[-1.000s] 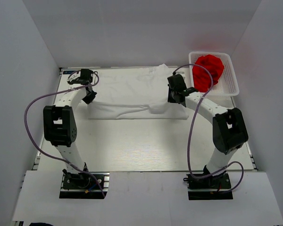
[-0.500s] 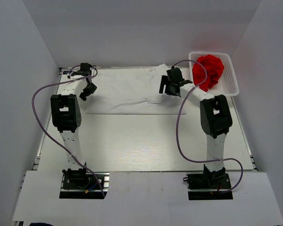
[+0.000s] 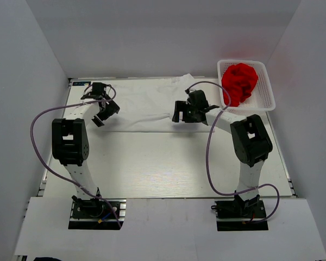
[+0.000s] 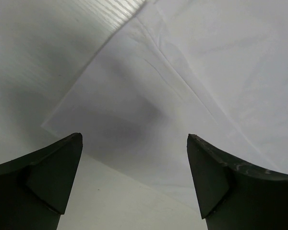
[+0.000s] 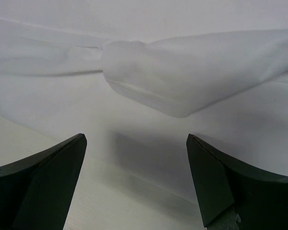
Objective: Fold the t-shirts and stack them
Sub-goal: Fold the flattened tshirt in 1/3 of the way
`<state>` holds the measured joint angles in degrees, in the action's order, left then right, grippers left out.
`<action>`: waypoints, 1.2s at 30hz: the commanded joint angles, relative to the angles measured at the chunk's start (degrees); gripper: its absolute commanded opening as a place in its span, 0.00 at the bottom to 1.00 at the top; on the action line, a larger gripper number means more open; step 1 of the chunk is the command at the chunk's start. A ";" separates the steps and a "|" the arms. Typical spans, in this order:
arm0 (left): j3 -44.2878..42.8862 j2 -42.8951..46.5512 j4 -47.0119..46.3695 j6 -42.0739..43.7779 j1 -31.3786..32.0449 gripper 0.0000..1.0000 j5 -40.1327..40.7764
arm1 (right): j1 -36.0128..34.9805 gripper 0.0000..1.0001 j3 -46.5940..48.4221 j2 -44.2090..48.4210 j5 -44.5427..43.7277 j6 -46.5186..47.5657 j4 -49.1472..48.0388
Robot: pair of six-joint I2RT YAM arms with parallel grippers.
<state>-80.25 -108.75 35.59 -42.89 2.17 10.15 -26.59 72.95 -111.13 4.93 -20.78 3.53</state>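
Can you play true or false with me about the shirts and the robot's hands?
1. The red t-shirt is bunched up in the basket. True.
2. The white t-shirt is folded into a tiny square. False: it lies spread wide on the table, with a rumpled fold.
3. The left gripper and the right gripper are both open. True.
4. The left gripper is holding the red t-shirt. False: it holds nothing and is over the white t-shirt's edge.

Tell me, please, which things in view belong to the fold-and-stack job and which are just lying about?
Belong to the job:
white t-shirt, spread out flat
red t-shirt, bunched up at the far right

Just there:
white lattice basket, holding the red t-shirt
table, under the white t-shirt
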 commanded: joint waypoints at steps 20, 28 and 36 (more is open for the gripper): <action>0.88 -2.43 -8.44 4.04 -0.50 0.99 -4.80 | 0.40 0.00 11.95 -10.25 -3.17 -0.76 -4.14; 0.88 -2.43 -8.96 4.57 -0.50 0.99 -4.79 | 0.92 0.00 16.61 -14.01 -8.97 0.56 -4.24; 1.50 -2.43 -9.06 5.10 -0.50 0.99 -5.41 | 1.54 0.00 35.74 -25.70 -16.70 2.84 -6.25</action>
<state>-78.24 -112.16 27.51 -38.57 1.98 4.91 -25.89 101.47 -134.26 -7.18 -19.86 -0.12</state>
